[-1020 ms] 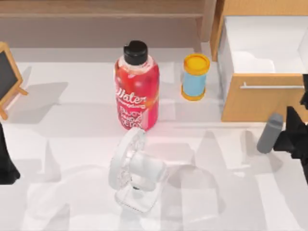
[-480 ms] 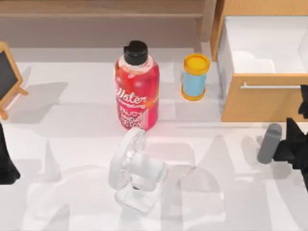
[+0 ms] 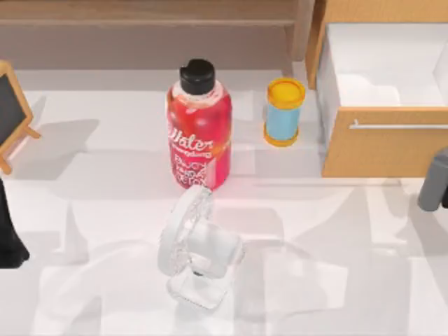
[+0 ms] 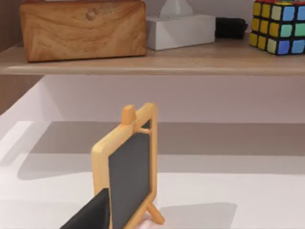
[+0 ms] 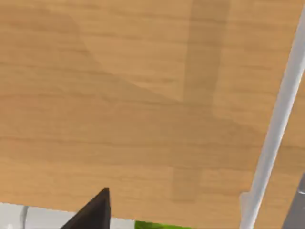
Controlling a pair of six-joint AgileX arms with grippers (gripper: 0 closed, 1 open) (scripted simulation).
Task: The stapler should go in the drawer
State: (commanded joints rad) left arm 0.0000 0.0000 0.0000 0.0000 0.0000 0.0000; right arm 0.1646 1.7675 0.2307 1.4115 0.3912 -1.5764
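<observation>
Right gripper (image 5: 95,212) sits close against the drawer (image 3: 381,143) front, facing its wood panel and handle (image 3: 395,126). Whether it is open or closed cannot be told. The stapler (image 3: 434,179), a grey body, is at the table's right edge, just in front of the drawer front and below the handle. Judgement: it is probably being carried, held short of the front so it can be raised over the front panel. The drawer stands open with its white inside exposed, ready to receive it. Left arm (image 3: 7,238) is parked at the left edge.
</observation>
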